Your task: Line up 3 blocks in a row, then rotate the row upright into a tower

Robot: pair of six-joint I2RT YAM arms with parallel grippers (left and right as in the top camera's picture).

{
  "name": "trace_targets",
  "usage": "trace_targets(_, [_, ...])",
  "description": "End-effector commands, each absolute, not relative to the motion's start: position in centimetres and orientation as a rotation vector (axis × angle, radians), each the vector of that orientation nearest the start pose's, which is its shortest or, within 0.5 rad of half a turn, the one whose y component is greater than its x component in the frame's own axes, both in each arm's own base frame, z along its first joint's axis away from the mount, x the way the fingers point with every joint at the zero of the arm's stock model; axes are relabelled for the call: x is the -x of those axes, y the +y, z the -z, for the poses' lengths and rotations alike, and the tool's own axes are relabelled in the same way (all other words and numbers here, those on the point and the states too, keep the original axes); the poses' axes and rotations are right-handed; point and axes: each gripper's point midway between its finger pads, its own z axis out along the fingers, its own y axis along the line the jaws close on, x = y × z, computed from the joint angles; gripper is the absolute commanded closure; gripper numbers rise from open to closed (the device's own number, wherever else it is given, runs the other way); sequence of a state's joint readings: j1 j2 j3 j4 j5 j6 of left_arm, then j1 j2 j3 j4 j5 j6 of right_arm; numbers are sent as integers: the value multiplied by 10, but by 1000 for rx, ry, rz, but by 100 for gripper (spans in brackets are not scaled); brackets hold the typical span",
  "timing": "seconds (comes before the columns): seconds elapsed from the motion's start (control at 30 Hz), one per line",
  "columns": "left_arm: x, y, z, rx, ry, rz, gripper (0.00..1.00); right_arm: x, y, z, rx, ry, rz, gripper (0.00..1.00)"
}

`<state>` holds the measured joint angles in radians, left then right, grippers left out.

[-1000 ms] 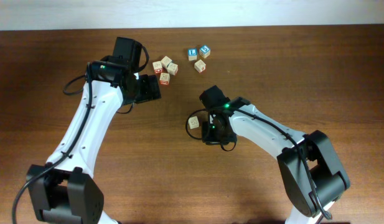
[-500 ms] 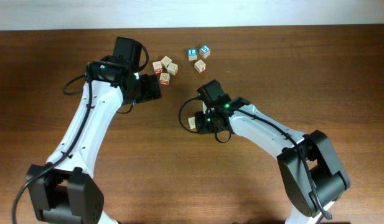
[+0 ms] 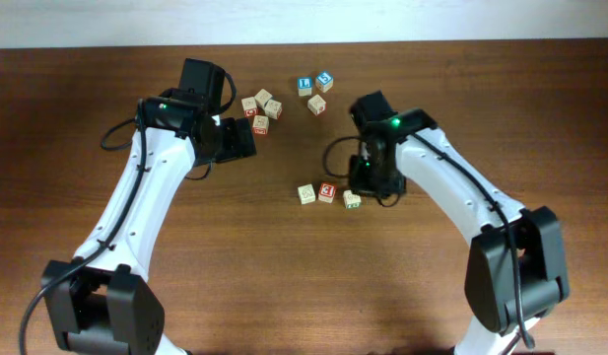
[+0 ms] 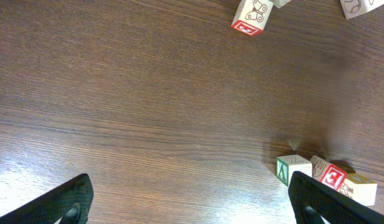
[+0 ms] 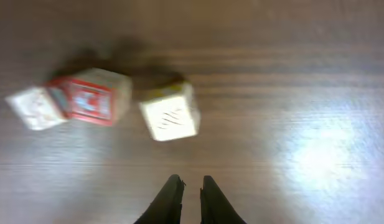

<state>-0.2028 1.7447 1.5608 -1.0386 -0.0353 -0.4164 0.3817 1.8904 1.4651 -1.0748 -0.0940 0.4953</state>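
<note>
**Overhead view.** Three alphabet blocks lie in a short row at frame centre. The pale block with green marks (image 3: 305, 194) touches the red-letter block (image 3: 326, 192), and the yellow-faced block (image 3: 352, 200) sits just beside them. The right gripper (image 3: 368, 179) hangs just upper right of the row, its fingers almost together and holding nothing. The left gripper (image 4: 188, 190), toward the upper left, is spread wide and empty.

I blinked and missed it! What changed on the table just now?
The right tool pulled away, back and rightward, off the three small wooden alphabet cubes in a row, uncovering two of them. It holds nothing. The wide-open left tool and the other wooden cubes stayed put.
</note>
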Motion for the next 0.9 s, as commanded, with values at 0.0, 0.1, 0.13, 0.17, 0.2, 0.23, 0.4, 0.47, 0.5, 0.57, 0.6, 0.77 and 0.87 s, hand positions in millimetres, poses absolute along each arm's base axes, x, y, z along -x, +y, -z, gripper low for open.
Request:
trace_targets(0.0, [-392,-73,-151,315,2794,79,1,-314,150,-51,-97,3178,-163,87])
trace_targets(0.1, [-392,-73,-151,316,2794,79,1,-306,150,-35,-66,3189,-166,88])
trace_targets(0.13, [-392,-73,-151,315,2794,79,1,-306,152,-30,-34,3183,-181,88])
trace_targets(0.17, [-392,-73,-151,315,2795,79,1,-306,154,-23,-27,3171,-189,88])
trace_targets(0.2, [-392,-74,-150,315,2797,84,1,-307,154,-16,-17,3162,-194,88])
trace_targets(0.23, [-391,-74,-150,315,2800,87,1,-310,155,-11,22,3145,-202,88])
trace_targets(0.4, [-390,-74,-150,315,2805,85,1,-333,165,-11,106,3036,-252,88])
trace_targets(0.47, [-390,-74,-150,315,2805,86,1,-339,168,-13,108,3010,-271,88])
trace_targets(0.5, [-390,-74,-150,315,2807,85,1,-340,169,-13,108,3008,-275,88])
trace_targets(0.57, [-389,-74,-150,315,2808,84,1,-339,170,-13,111,3009,-278,88])
trace_targets(0.6, [-390,-74,-150,315,2807,85,1,-338,170,-13,112,3015,-284,88])
trace_targets(0.77, [-389,-75,-150,314,2812,90,2,-327,179,-40,146,3061,-410,94])
trace_targets(0.87, [-380,-91,-145,278,2858,164,12,-339,162,-63,27,3047,-344,93])
